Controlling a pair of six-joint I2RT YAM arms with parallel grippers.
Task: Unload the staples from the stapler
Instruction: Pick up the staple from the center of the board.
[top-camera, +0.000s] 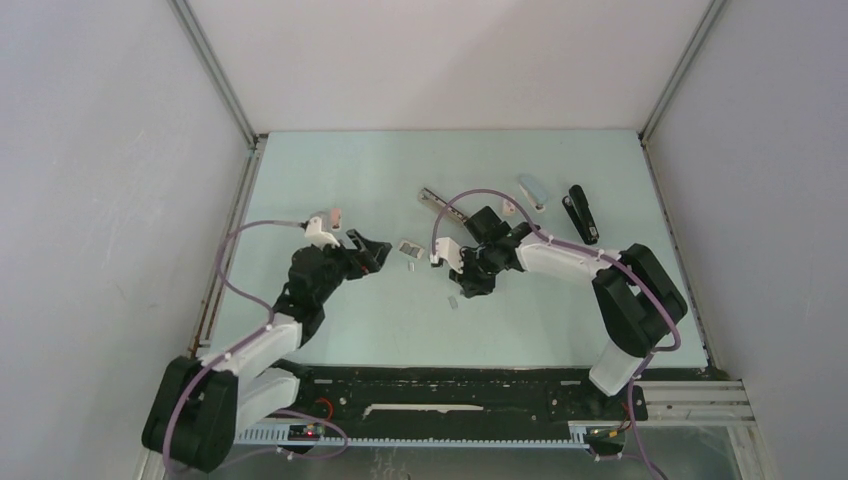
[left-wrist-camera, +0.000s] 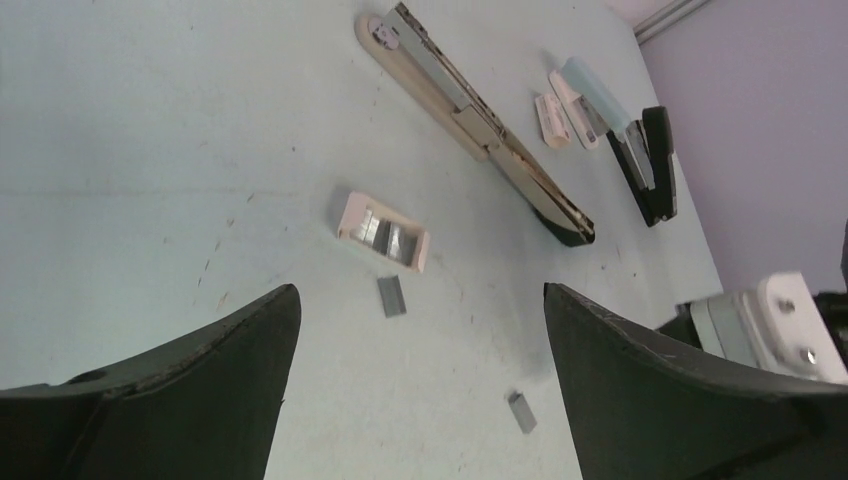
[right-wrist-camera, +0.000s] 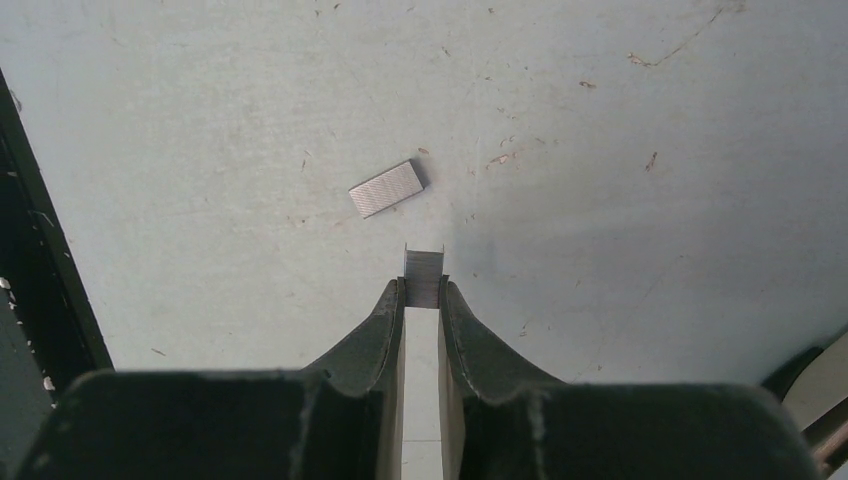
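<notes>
My right gripper (right-wrist-camera: 422, 282) is shut on a short silvery strip of staples (right-wrist-camera: 423, 272) that sticks out past its fingertips, close over the pale table. A second loose strip (right-wrist-camera: 386, 188) lies flat just beyond it, up and to the left. In the top view that right gripper (top-camera: 463, 289) points down beside this loose strip (top-camera: 452, 300). My left gripper (left-wrist-camera: 420, 290) stands wide open with nothing between its fingers, hovering near another strip (left-wrist-camera: 391, 296) and a small pink case (left-wrist-camera: 383, 232) with silvery staples in it. A long beige stapler (left-wrist-camera: 480, 120) lies opened flat farther back.
A black stapler (top-camera: 580, 212) and a light blue stapler (top-camera: 533, 190) lie at the back right, with a small pink-white piece (left-wrist-camera: 550, 118) beside them. Metal rails (top-camera: 230, 230) run along the side walls of the table. The right arm's white wrist (left-wrist-camera: 770, 320) is close to my left fingers.
</notes>
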